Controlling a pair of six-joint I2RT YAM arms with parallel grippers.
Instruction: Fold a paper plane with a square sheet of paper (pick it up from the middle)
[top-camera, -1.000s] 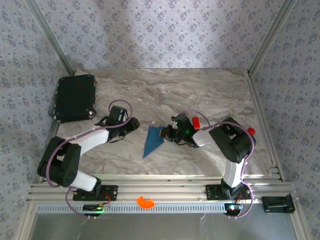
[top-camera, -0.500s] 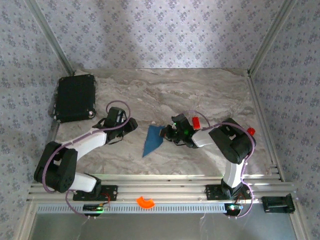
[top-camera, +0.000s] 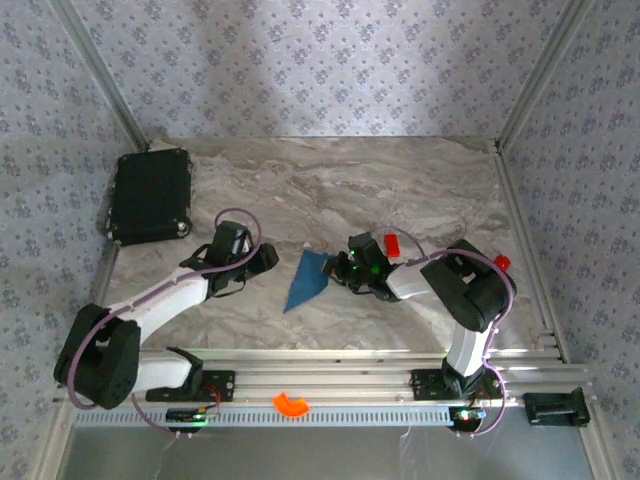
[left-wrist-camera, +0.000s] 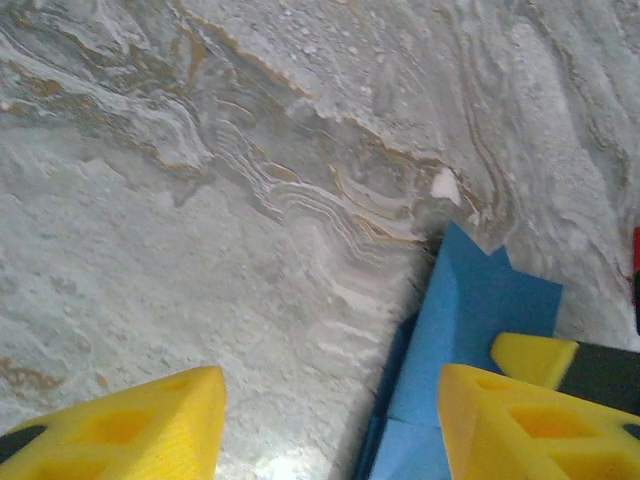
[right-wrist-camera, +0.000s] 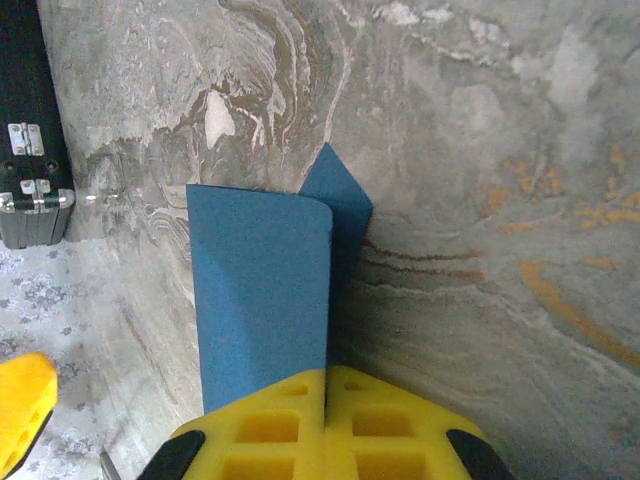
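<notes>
From above, the folded paper (top-camera: 305, 280) lies on the table (top-camera: 400, 190), with the right gripper (top-camera: 343, 270) at its right edge and the left gripper (top-camera: 265, 258) near its left. Left wrist: fingers (left-wrist-camera: 120, 425) spread, holding nothing, bases cut off. Right wrist: fingers (right-wrist-camera: 290, 435) pressed together, pinching the paper's edge; case (right-wrist-camera: 30, 120) cropped.

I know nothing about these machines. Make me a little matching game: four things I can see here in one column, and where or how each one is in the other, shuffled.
Things:
1. black case
2. orange curved piece
3. blue paper
4. left gripper

Places or states:
A. open, with nothing between its fingers, just left of the folded sheet
B. pinched at one edge by the shut right gripper
C. in the far left corner of the table
D. on the metal rail at the near edge

Pairs: 1-C, 2-D, 3-B, 4-A
</notes>
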